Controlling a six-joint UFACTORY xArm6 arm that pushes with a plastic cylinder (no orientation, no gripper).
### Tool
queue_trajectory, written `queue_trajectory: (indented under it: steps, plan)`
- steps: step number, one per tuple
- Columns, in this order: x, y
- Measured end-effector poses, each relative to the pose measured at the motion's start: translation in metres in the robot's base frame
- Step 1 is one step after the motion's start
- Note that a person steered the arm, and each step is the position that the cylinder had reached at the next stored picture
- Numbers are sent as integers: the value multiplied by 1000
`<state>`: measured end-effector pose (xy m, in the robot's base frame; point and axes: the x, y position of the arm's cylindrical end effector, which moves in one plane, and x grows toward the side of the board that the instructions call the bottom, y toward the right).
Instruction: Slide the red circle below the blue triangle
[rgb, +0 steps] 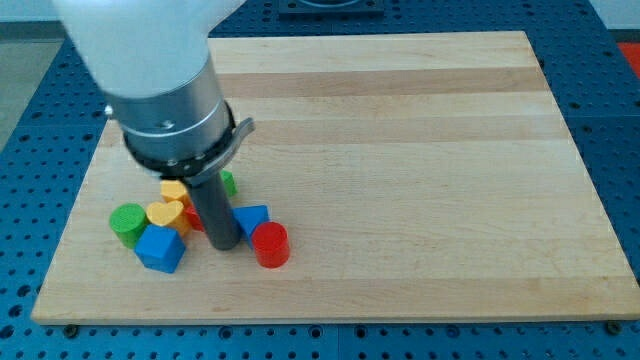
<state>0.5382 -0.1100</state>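
A: Camera view, counts? One red circle (271, 244) sits just right of and slightly below one blue triangle (250, 218).

B: Others: one blue cube (160, 248), one green cylinder (127, 223), two yellow blocks (166, 214) (a green bit and a red bit peek behind the rod).

A: My tip (223, 245), no jaws, holds nothing; it stands just left of the circle.

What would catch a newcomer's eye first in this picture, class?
The big white and grey arm fills the view's top left, its dark rod coming down to my tip amid a cluster of coloured blocks at the wooden board's lower left. The red circle sits just right of my tip, touching the blue triangle above it.
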Motion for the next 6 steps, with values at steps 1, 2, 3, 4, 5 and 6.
queue_trajectory:
  steps: [1, 2, 3, 4, 5, 6]
  plan:
    - [-6, 30]
    - [-8, 56]
    - [-14, 63]
    - [-12, 36]
    - [6, 25]
    - [29, 25]
